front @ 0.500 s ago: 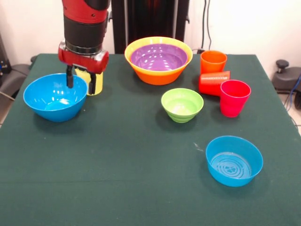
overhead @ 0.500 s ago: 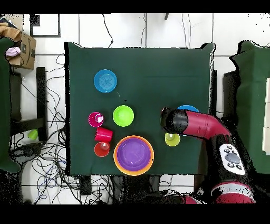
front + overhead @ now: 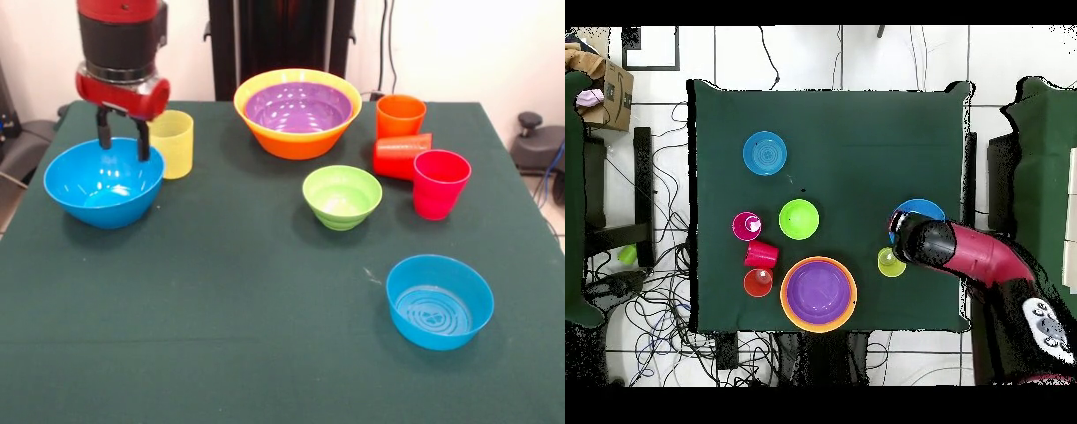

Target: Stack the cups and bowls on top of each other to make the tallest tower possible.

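My gripper is open and empty, its fingers hanging over the far rim of the left blue bowl. The yellow cup stands upright just right of it, apart from the fingers. The purple bowl sits inside the large yellow-orange bowl. The light green bowl stands mid-table and the second blue bowl front right. The orange cup and magenta-pink cup stand upright, with the red cup on its side between them.
In the overhead view my arm covers part of the blue bowl, next to the yellow cup. The dark green table has open cloth along its front. A cardboard box and cables lie off the table.
My gripper has moved away from the yellow cup and now hangs over the blue bowl. The yellow cup stands where it was.
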`<control>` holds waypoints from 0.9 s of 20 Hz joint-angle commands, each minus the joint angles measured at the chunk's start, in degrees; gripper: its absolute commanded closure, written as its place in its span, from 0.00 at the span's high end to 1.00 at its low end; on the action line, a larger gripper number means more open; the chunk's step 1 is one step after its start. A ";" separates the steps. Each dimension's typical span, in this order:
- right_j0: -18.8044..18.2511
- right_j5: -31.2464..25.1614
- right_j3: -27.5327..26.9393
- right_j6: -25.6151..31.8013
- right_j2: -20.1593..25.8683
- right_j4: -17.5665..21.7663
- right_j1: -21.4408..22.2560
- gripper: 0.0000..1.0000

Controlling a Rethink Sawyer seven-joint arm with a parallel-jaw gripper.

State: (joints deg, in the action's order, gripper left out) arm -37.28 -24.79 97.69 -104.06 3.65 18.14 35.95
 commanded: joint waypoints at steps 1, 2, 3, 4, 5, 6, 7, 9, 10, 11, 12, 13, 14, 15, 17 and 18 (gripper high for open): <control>-0.58 3.38 2.87 2.05 6.97 3.35 -0.37 1.00; -0.60 3.56 2.75 1.96 6.97 3.49 -0.53 1.00; -0.66 3.60 2.48 2.00 7.03 3.61 -0.72 1.00; -0.66 3.60 2.36 1.99 7.06 3.68 -0.81 1.00; -0.62 3.70 2.17 1.91 7.03 3.75 -1.01 1.00; -0.49 3.88 2.07 1.71 6.93 3.79 -1.14 1.00; -0.39 4.22 1.84 1.47 6.97 3.77 -1.50 1.00; 0.07 4.96 1.78 0.69 6.77 3.68 -1.84 1.00; 0.36 5.26 1.76 0.28 6.60 3.66 -1.91 1.00; 0.77 5.75 1.70 -0.28 6.37 3.61 -2.10 1.00; 0.93 5.80 1.65 -0.41 6.35 3.52 -2.15 1.00; 1.14 5.91 1.51 -0.56 6.33 3.38 -2.28 1.00; 1.36 6.03 1.37 -0.70 6.32 3.24 -2.40 1.00; 1.57 6.14 1.23 -0.85 6.30 3.10 -2.53 1.00; 1.63 6.71 0.90 -1.11 6.58 2.69 -3.24 1.00; 1.60 6.84 0.91 -1.05 6.58 2.67 -3.28 1.00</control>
State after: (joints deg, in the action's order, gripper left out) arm -37.88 -20.98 98.21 -104.06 3.98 18.14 36.36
